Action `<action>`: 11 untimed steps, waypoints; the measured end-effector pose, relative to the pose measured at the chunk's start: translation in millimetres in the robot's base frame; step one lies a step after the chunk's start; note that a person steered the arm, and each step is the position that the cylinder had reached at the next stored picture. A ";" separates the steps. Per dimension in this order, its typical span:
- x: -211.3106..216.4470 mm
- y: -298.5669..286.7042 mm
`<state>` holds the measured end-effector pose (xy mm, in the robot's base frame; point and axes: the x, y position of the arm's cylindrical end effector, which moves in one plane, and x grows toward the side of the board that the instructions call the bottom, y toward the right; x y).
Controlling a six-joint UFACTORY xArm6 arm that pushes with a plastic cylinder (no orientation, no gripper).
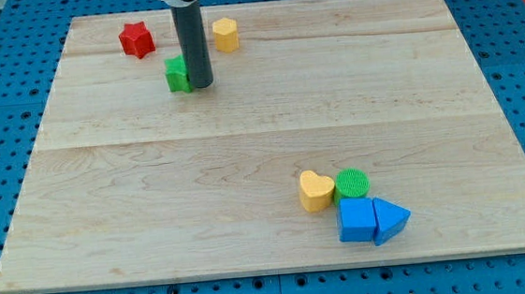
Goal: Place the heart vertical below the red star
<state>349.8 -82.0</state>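
The red star lies near the board's top left. The yellow heart lies at the lower right of the board, touching a green cylinder. My tip is the lower end of a dark rod coming down from the view's top. It rests on the board just right of a green block, touching or nearly touching it. The tip is below and to the right of the red star and far from the yellow heart.
A yellow block lies at the top, right of the rod. A blue cube and a blue triangle sit just below the green cylinder. The wooden board rests on a blue pegboard.
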 end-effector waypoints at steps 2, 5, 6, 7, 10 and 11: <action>69.5 124.5; 203.1 274.1; 244.1 255.4; 244.0 192.5; 164.8 104.4; 141.1 54.6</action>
<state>490.9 -27.5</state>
